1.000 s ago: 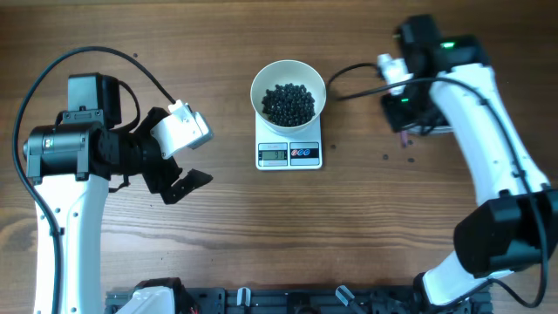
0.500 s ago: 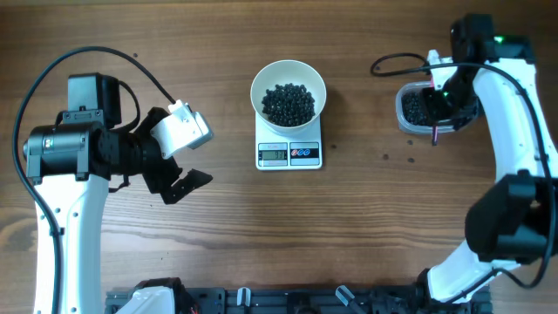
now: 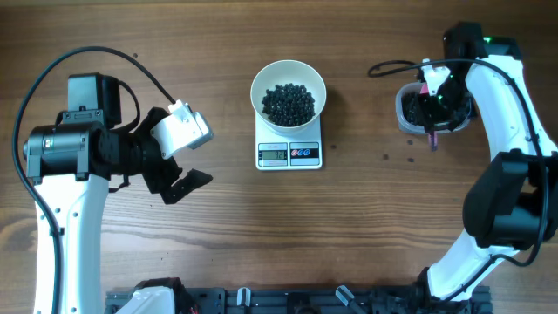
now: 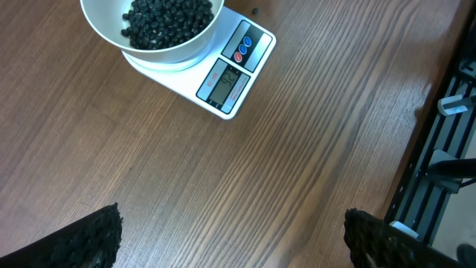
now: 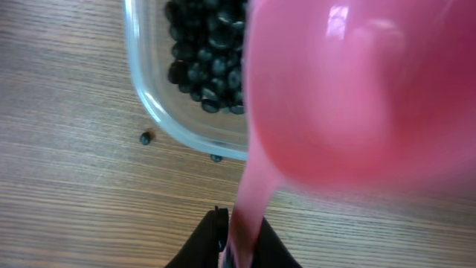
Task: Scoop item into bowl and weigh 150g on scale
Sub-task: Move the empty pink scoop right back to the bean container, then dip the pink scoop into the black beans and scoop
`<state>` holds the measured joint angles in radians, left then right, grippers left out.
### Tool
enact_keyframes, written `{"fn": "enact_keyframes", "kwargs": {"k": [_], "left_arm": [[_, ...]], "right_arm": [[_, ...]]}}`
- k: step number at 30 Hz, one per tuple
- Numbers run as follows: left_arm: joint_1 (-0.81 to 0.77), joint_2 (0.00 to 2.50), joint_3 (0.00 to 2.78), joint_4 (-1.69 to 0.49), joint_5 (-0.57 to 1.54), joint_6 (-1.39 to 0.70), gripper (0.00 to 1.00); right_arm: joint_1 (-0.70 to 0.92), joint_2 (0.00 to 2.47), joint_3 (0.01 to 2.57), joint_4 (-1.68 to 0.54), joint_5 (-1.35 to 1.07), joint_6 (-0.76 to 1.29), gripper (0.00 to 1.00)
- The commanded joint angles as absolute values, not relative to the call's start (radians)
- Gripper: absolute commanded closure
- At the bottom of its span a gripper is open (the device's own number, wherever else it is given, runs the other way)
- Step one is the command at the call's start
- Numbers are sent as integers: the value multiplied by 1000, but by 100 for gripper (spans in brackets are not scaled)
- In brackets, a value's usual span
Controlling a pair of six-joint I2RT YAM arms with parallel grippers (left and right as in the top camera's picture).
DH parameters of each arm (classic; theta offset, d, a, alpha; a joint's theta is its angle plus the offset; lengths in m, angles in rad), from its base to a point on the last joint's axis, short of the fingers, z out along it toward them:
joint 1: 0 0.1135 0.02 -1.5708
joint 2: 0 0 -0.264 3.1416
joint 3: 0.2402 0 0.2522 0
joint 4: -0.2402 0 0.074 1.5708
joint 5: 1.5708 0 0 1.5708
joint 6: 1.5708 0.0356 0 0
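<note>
The white bowl [image 3: 259, 83] stands on the scale [image 3: 289, 154] and holds a heap of black beads [image 3: 289, 103]; the left wrist view shows the bowl [image 4: 104, 22] and scale [image 4: 234, 71] at its top. My right gripper [image 3: 433, 113] hovers over the clear tub [image 3: 403, 109] and is shut on the handle of a pink scoop [image 5: 349, 89]. The scoop's cup fills the right wrist view above the tub's beads [image 5: 204, 52]. My left gripper [image 3: 179, 185] hangs open left of the scale, with nothing between its fingers.
A few loose beads [image 3: 385, 157] lie on the wood just in front of the tub, also seen beside the tub's rim [image 5: 145, 138]. A black rail [image 4: 446, 149] runs along the table's near edge.
My right arm has swung to the right, and its wrist has come to hang over the tub with the scoop. The left arm has not moved.
</note>
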<state>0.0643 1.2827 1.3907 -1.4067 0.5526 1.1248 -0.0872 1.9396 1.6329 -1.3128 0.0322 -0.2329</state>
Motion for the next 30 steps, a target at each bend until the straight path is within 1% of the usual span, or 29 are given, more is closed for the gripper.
{"fn": "enact_keyframes", "kwargs": {"k": [1,6,11,15,19,21,24,27,29,30], "left_arm": [[68,1272,1412,-1407,578,1145,0],[68,1272,1412,-1407,578,1145,0],[68,1272,1412,-1407,578,1145,0],[68,1272,1412,-1407,578,1145,0],[68,1272,1412,-1407,578,1145,0],[68,1272,1412,-1407,578,1145,0],[68,1272,1412,-1407,578,1145,0],[68,1272,1412,-1407,578,1145,0],[68,1272,1412,-1407,578,1145,0],[68,1272,1412,-1407,578,1145,0]], "right_arm": [[-118,1962,1627,-1314,16,-236,81],[-132,1962,1627,-1299,4,-235,82],[-132,1962,1627,-1301,5,-235,81],[-133,1962,1627,-1303,5,-232,75],[-133,1962,1627,-1321,6,-181,71],[-133,1962,1627,-1340,5,-179,62],[-133,1962,1627,-1363,6,-163,60],[-133,1962,1628,-1366,1,-81,59],[-133,1959,1637,-1375,-42,-33,44],[-133,1957,1648,-1382,-74,-20,28]]}}
